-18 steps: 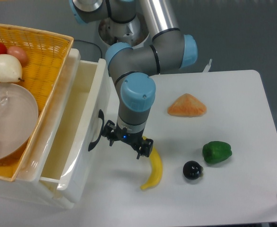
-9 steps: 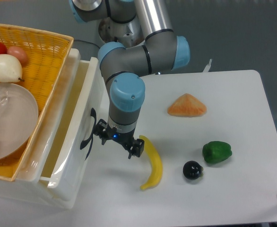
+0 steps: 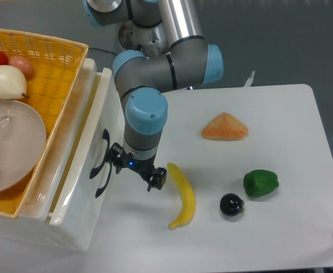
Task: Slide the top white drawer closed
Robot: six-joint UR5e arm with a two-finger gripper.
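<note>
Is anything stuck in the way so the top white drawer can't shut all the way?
Nothing visible is in the way. The gripper is right at the front of the top white drawer, by its black handle. Only a thin gap is left, and it looks bare. The banana lies to the right of the gripper, away from the drawer.

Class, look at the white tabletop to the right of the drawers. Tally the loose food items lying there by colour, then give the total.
Yellow: 1, the banana
Orange: 1, the wedge-shaped piece
Green: 1, the pepper
Black: 1, the small round fruit
Total: 4
</note>
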